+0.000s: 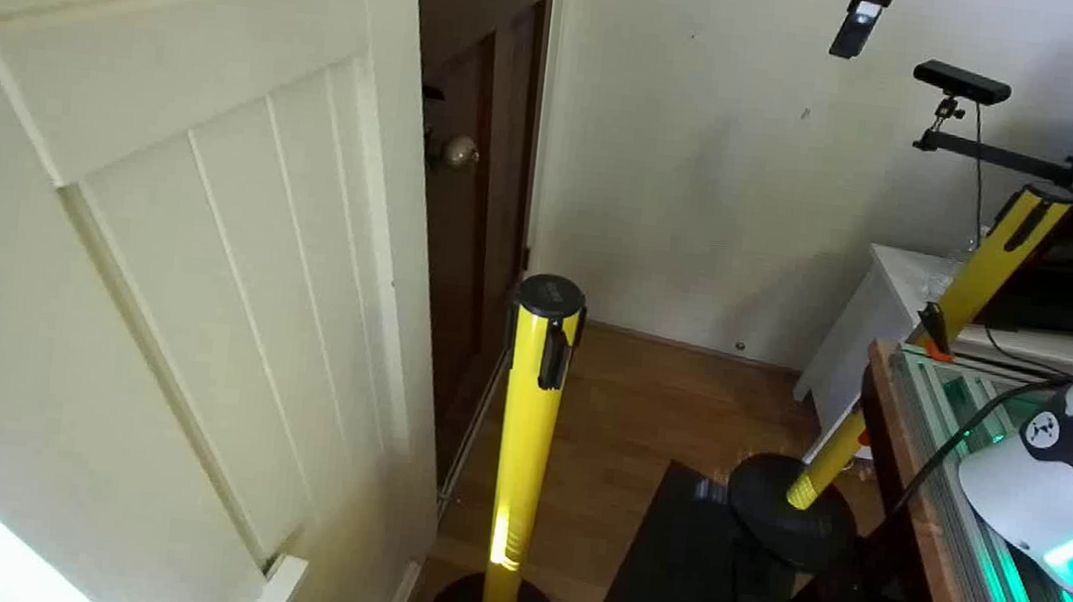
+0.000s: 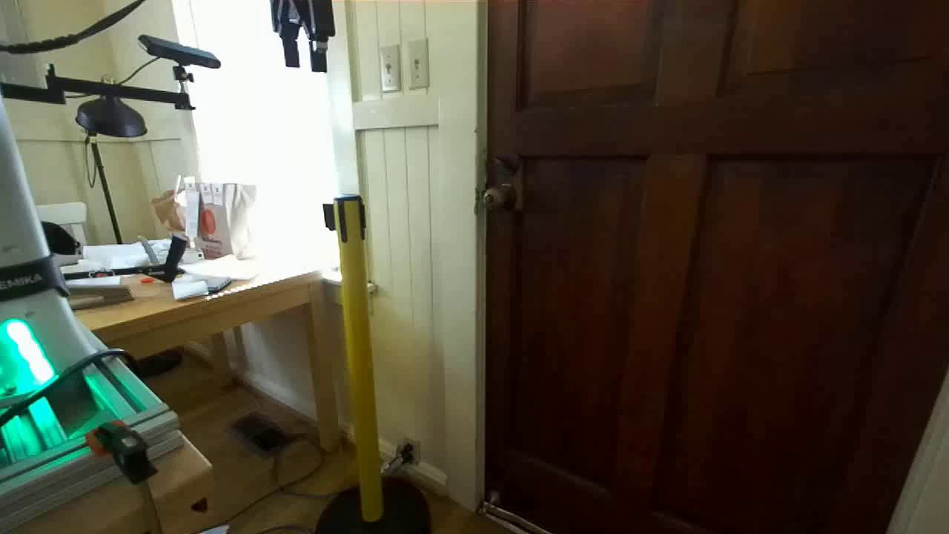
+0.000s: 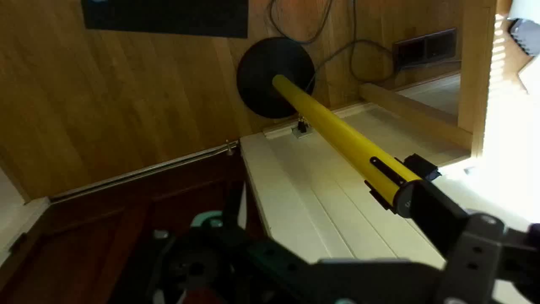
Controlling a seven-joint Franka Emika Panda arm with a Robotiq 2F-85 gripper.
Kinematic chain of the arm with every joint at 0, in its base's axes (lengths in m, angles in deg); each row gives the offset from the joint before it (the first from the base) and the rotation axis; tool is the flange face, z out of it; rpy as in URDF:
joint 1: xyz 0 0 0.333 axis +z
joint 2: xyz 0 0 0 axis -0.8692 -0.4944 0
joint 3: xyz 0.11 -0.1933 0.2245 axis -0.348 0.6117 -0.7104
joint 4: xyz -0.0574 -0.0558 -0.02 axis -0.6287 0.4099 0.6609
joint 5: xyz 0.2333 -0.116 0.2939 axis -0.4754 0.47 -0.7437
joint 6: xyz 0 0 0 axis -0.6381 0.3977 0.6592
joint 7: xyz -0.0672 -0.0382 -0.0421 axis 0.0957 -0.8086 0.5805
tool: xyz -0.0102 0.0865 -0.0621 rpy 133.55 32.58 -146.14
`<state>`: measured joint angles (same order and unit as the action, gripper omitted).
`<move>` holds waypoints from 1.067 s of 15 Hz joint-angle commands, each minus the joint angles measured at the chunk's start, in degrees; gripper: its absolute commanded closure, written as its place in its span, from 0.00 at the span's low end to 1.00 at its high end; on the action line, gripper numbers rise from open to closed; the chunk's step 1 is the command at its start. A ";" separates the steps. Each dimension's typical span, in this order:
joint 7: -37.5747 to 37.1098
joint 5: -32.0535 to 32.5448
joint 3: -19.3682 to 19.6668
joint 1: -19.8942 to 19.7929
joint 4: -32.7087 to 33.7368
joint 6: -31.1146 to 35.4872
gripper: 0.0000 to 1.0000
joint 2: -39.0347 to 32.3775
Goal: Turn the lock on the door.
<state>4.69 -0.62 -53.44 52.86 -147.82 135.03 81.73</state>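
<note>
The lock (image 1: 433,93) is a small dark metal fitting on the brown wooden door (image 1: 446,262), just above a round knob (image 1: 460,151). The lock (image 2: 506,165) and knob (image 2: 498,196) also show near the door's edge in an exterior view. The lock does not show in the wrist view; only the lower door (image 3: 168,211) does. My gripper (image 2: 305,65) hangs at the top in both exterior views (image 1: 847,47), higher than the lock and apart from the door. In the wrist view its fingers (image 3: 329,192) are wide apart with nothing between them.
A yellow post (image 1: 532,420) with a black base stands near the door; its top lies behind a finger in the wrist view (image 3: 337,131). White panelled wall (image 2: 400,259) adjoins the door. Another yellow post (image 1: 995,255) stands by my base table. A wooden table (image 2: 245,308) stands by the window.
</note>
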 commanded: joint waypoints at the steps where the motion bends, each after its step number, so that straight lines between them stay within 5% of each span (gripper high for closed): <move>1: 0.46 -0.49 -0.68 -0.91 0.18 -0.18 0.00 -0.23; 5: 0.46 -0.49 -0.68 -0.91 0.18 -0.18 0.00 -0.23; 13: 4.16 5.96 -10.82 4.59 -0.21 24.23 0.00 -11.81; 14: 4.77 8.32 -11.18 4.23 0.74 27.47 0.25 -15.10; 16: 6.25 13.68 -10.95 2.92 2.21 34.59 0.34 -21.30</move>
<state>7.89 6.54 -64.79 57.41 -148.84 161.78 69.63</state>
